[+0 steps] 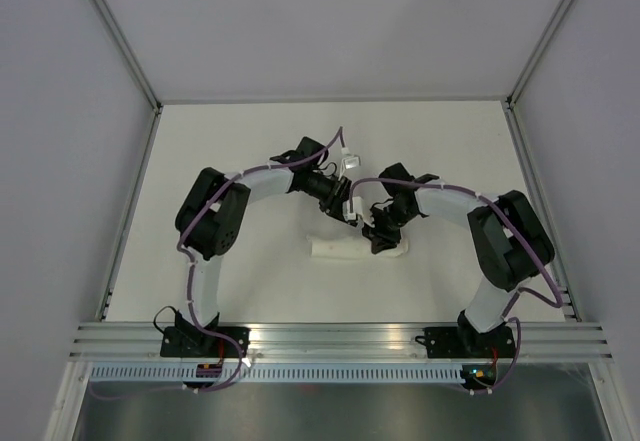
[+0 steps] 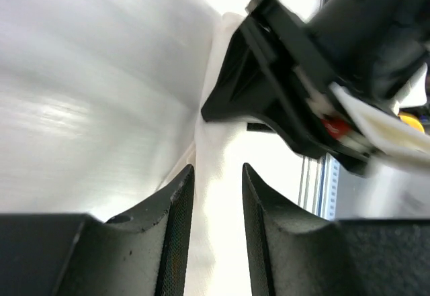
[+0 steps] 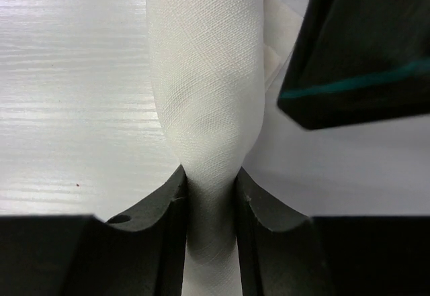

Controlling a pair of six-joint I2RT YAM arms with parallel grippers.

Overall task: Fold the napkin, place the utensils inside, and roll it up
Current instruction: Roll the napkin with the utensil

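The napkin [image 1: 335,249] lies as a short white roll across the middle of the table. My right gripper [image 1: 383,244] is at the roll's right end. In the right wrist view it [image 3: 209,172] is shut on the napkin [image 3: 201,74], and the cloth is pinched narrow between the pads. My left gripper [image 1: 352,216] hangs just behind the roll, close to the right one. In the left wrist view its jaws [image 2: 218,168] stand apart over the white cloth [image 2: 215,209] without squeezing it. The right gripper's black body [image 2: 269,88] fills that view's upper right. The utensils are hidden.
An aluminium rail [image 1: 340,336] runs along the table's near edge, where both arm bases stand. Grey walls with metal frame posts [image 1: 130,211] close in the left, right and back sides. The left gripper's black body [image 3: 363,47] crowds the right wrist view.
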